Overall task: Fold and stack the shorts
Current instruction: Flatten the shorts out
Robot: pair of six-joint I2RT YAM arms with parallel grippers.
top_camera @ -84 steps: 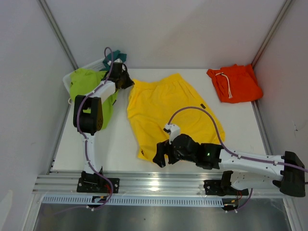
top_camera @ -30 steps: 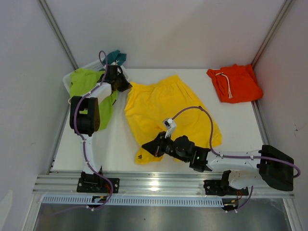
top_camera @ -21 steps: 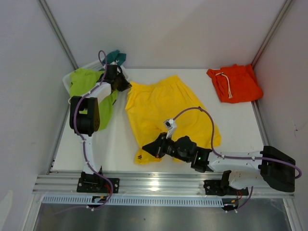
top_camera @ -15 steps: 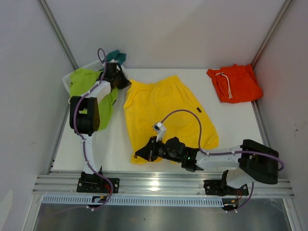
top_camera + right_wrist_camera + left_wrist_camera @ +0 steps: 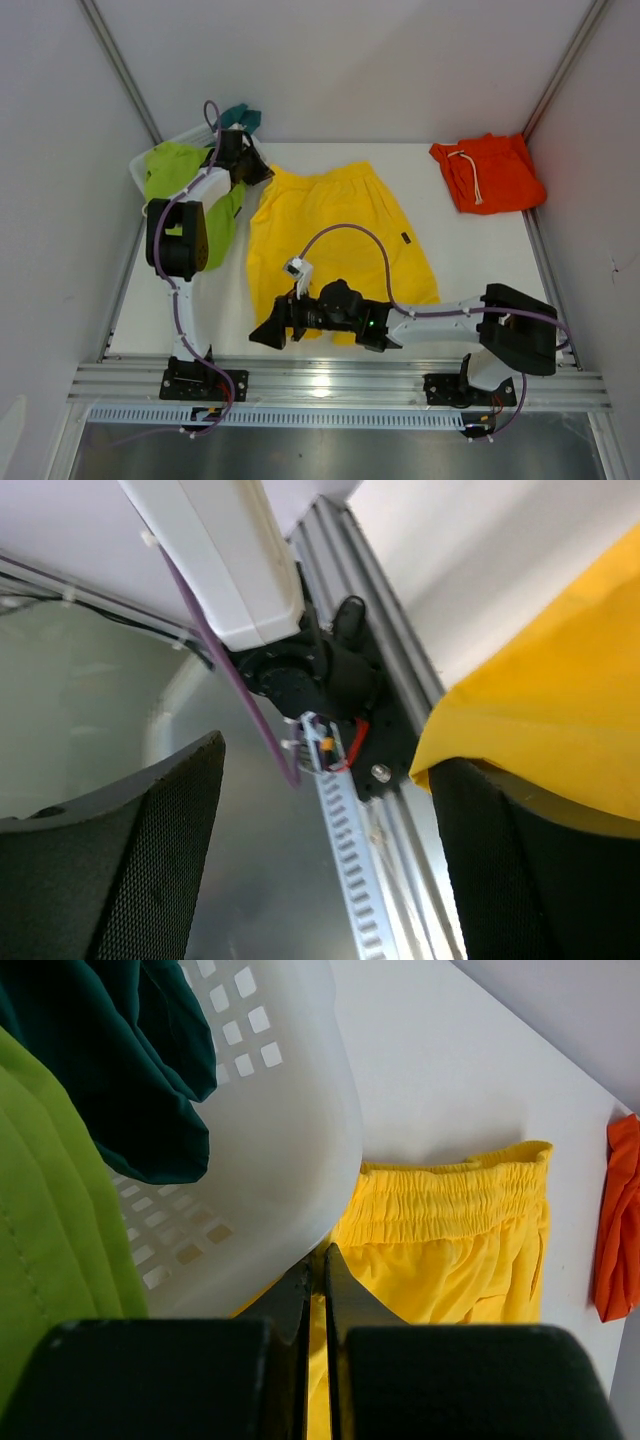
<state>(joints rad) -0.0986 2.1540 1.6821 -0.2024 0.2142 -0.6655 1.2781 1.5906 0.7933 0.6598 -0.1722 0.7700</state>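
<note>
The yellow shorts (image 5: 330, 225) lie spread on the middle of the table, waistband to the far side. My left gripper (image 5: 257, 172) is shut on their far left waistband corner, right against the basket; in the left wrist view yellow fabric (image 5: 450, 1230) sits between the closed fingers (image 5: 345, 1290). My right gripper (image 5: 266, 336) is open at the shorts' near left hem, and the yellow hem (image 5: 560, 700) drapes over one finger (image 5: 520, 880). The orange shorts (image 5: 487, 172) lie folded at the far right. Lime-green shorts (image 5: 180, 180) and teal shorts (image 5: 243, 117) hang in the basket.
The white plastic basket (image 5: 270, 1130) stands at the far left corner, touching the yellow waistband. The metal rail (image 5: 330, 385) and the arm bases run along the near edge; the right wrist view looks past the table edge at the left arm's base (image 5: 300, 670).
My right gripper has swept left along the near hem to the shorts' left corner. The yellow shorts have shifted left and lie flatter. The left gripper has stayed in place.
</note>
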